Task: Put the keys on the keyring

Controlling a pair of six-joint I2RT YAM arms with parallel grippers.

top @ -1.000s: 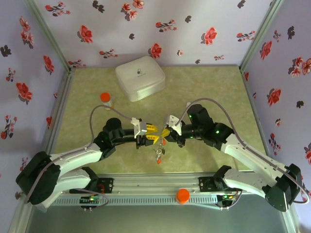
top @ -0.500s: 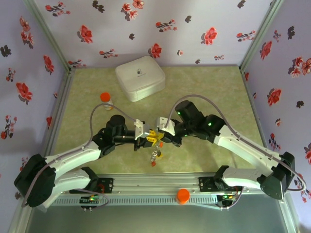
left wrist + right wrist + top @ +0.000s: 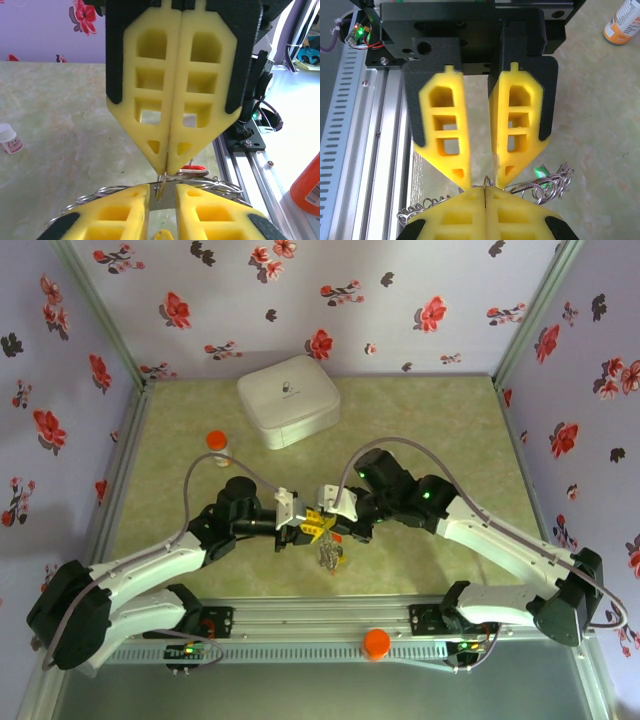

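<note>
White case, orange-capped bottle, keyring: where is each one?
White case (image 3: 288, 400): top view, middle of its lid.
Orange-capped bottle (image 3: 217, 442): top view, on its orange cap.
Keyring (image 3: 327, 556): top view, on the dangling grey metal tangle.

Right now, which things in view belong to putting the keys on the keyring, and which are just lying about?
Part of the job: the keyring, the keys, the left gripper, the right gripper.
Just lying about: the white case, the orange-capped pill bottle, the orange bottle on the near rail.
</note>
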